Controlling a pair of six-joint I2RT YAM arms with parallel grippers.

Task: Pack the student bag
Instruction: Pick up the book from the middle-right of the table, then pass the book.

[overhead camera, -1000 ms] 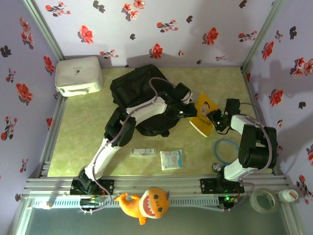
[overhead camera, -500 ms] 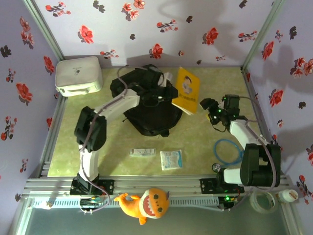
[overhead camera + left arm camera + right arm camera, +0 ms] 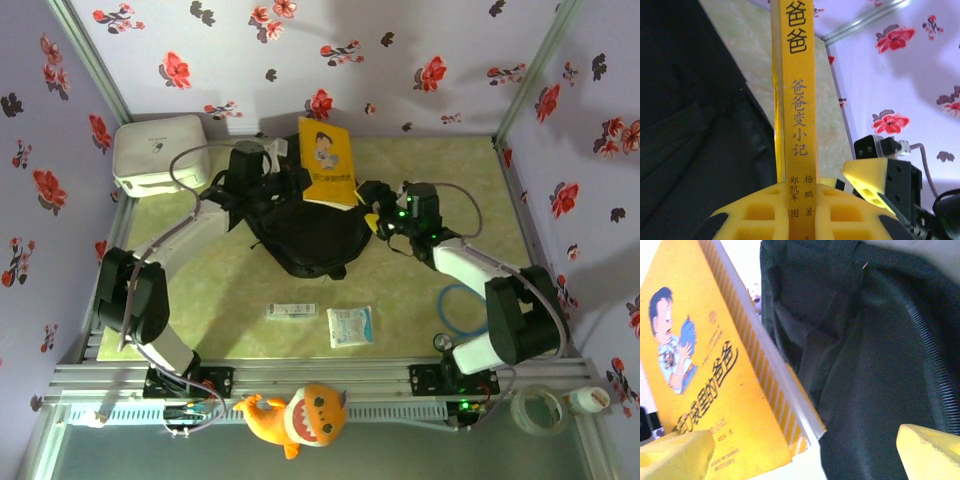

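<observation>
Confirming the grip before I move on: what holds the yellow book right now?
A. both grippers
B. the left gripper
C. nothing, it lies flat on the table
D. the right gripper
B: in the left wrist view the book stands spine-up, clamped between the yellow fingers of the left gripper, while the right gripper is open at the bag's edge.

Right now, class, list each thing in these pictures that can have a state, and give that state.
student bag: lying on the table, book not yet inside.
yellow picture book: held upright, above the bag.
left gripper: shut on the yellow picture book.
right gripper: open, holding nothing, beside the bag.
white box: lid closed.
</observation>
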